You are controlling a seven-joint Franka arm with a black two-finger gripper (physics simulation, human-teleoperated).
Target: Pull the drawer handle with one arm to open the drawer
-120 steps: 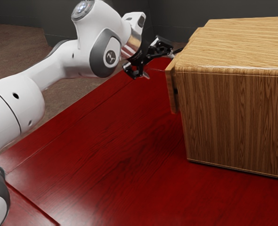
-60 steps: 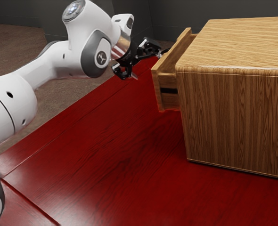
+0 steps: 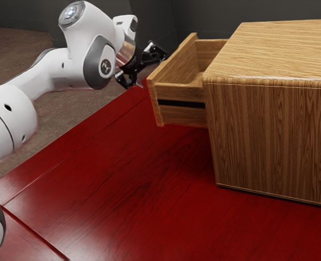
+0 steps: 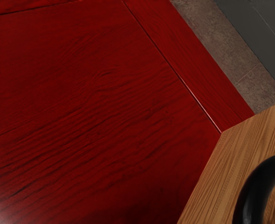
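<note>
Drawer (image 3: 179, 81) stands pulled out; wrist view adds its black handle (image 4: 250, 199); fingers' (image 3: 152, 54) spread cannot be told.

Exterior view: the desk (image 3: 122, 196) is dark red wood with a glossy grain, built of wide planks. One seam runs from 8 o'clock up toward 12 o'clock, and a second cuts the corner at 7 o'clock. Past its edge, at 10 o'clock, I see brown speckled floor (image 3: 19, 46). A dark grey wall (image 3: 204, 13) spans 12 o'clock, with a vertical corner in it. The light is soft and even, with a faint sheen on the desk near 6 o'clock.
</note>
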